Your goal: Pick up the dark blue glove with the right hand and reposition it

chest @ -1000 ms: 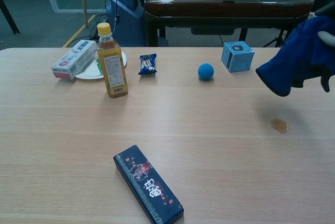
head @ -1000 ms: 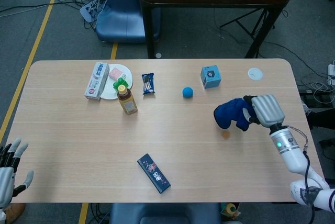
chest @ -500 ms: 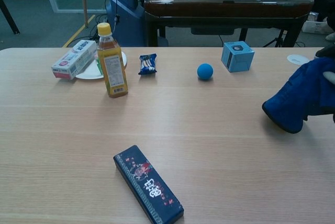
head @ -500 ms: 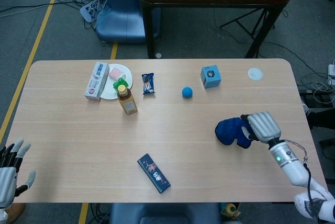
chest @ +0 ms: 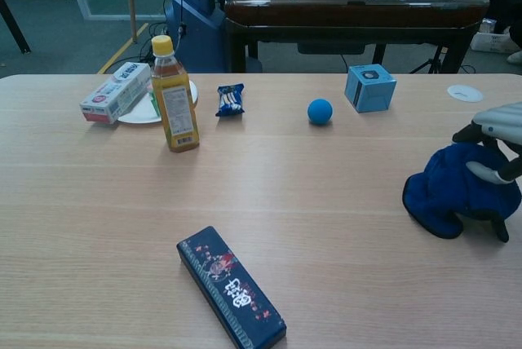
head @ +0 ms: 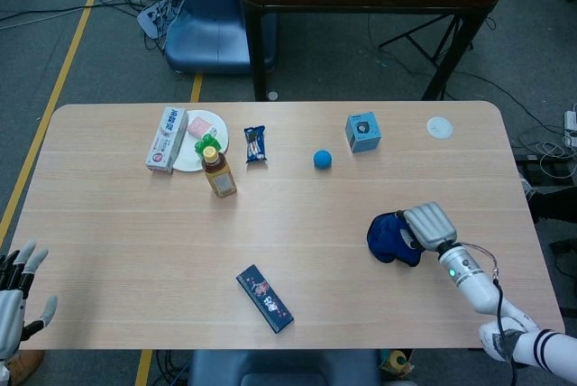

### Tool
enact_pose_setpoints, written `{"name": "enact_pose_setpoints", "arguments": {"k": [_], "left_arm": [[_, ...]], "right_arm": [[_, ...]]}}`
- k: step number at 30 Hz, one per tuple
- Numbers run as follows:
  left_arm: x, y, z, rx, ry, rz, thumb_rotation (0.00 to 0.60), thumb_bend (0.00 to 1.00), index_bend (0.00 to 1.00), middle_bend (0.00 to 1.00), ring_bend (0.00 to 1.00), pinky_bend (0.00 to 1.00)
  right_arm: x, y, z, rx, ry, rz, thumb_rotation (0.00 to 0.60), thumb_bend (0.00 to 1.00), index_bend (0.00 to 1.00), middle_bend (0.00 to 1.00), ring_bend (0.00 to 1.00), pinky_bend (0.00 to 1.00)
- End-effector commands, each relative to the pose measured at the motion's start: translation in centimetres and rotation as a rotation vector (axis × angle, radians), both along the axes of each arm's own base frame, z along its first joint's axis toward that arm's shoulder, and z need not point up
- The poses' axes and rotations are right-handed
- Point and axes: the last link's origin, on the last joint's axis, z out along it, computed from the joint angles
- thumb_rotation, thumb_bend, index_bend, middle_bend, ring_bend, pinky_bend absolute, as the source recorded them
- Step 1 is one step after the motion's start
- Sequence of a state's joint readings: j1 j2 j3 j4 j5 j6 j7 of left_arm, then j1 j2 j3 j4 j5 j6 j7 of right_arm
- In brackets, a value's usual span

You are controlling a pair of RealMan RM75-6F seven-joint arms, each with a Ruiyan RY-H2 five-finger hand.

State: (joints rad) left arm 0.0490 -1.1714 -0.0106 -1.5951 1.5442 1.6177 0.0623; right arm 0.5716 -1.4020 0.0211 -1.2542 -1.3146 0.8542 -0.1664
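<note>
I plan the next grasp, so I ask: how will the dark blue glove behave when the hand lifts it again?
The dark blue glove lies bunched under the right hand, so it is probably soft and floppy. It will likely sag and change shape when lifted. It seems unlikely to roll or tip.

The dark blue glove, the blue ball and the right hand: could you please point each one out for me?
dark blue glove [chest: 444,198], chest view, on its bunched front.
blue ball [chest: 320,111], chest view, on its centre.
right hand [head: 427,225], head view, on its silver back.

I see a soft, matt cloth dark blue glove [chest: 457,190] on the smooth, pale wood-grain counter [chest: 326,202]. My right robot hand [head: 425,225] looks like ribbed, silvery plastic.
</note>
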Motion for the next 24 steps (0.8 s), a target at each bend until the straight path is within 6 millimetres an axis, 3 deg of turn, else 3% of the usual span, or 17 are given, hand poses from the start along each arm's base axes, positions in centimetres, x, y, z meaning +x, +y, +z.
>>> {"name": "enact_pose_setpoints", "arguments": {"k": [1, 7, 18, 24], "left_arm": [[-0.1, 0.0, 0.0, -0.001, -0.002, 0.002, 0.6, 0.33, 0.11, 0.0, 0.04, 0.0], [-0.2, -0.2, 0.0, 0.003, -0.003, 0.006, 0.6, 0.34, 0.11, 0.0, 0.04, 0.0], [-0.4, -0.2, 0.1, 0.003, -0.003, 0.009, 0.6, 0.33, 0.11, 0.0, 0.04, 0.0], [-0.5, -0.4, 0.2, 0.01, -0.001, 0.016, 0.6, 0.33, 0.11, 0.0, 0.04, 0.0]], "right_arm": [[-0.3, -0.5, -1.4, 0.017, 0.051, 0.009, 0.6, 0.74, 0.7, 0.57, 0.61, 0.74], [-1.0, -2.1, -2.3, -0.009, 0.116, 0.008, 0.6, 0.74, 0.7, 0.57, 0.61, 0.74], [-1.8, -6.0, -1.9, -0.129, 0.149, -0.053, 0.6, 0.74, 0.7, 0.57, 0.61, 0.74], [-1.4, -5.5, -3.0, -0.088, 0.128, -0.046, 0.6, 0.74, 0.7, 0.57, 0.61, 0.74]]}}
